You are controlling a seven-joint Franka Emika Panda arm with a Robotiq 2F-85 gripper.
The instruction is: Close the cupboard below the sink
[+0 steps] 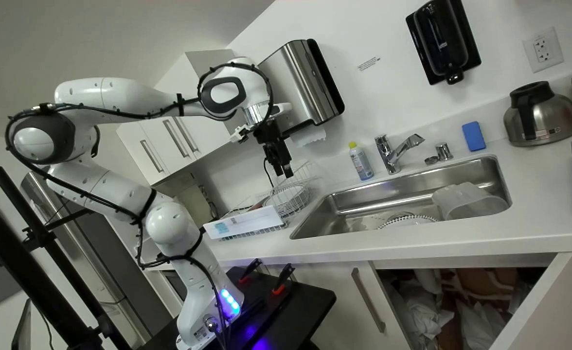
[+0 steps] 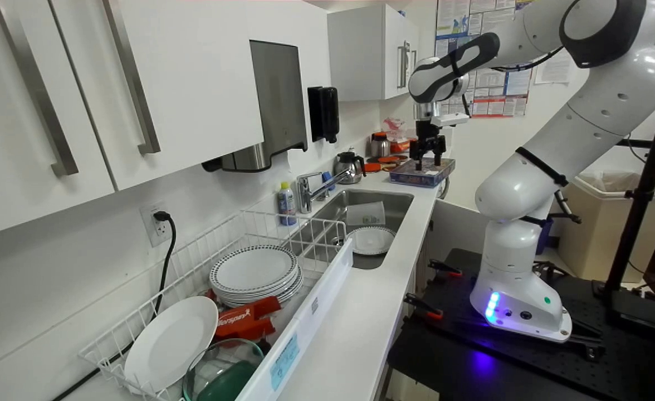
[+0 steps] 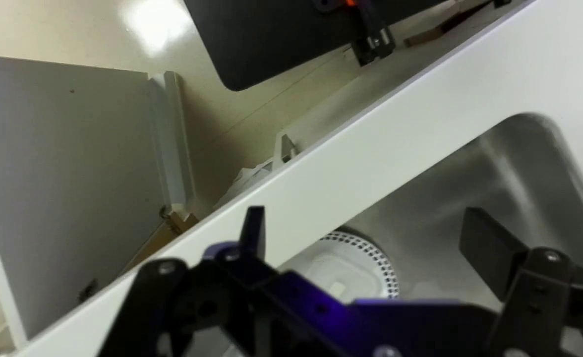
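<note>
The low white cupboard has a closed door (image 1: 349, 296) with a silver bar handle. Beside it, another flat white door (image 1: 553, 311) stands swung wide open, with white bags visible inside. The open door also shows in an exterior view (image 2: 461, 223) and at the left of the wrist view (image 3: 68, 173). The steel sink (image 1: 364, 198) is in the white counter above; it also shows in the wrist view (image 3: 435, 193). My gripper (image 1: 286, 172) is open and empty, high above the counter; its fingers (image 3: 366, 213) spread over the sink and counter edge in the wrist view.
The white counter edge (image 3: 331, 178) lies between the gripper and the open door. The black robot table (image 3: 281, 39) stands close before the cupboards. A wire dish rack (image 2: 283, 217), chrome tap (image 1: 395, 153), steel pot (image 1: 541, 119) and blue box (image 2: 422, 174) are on the counter.
</note>
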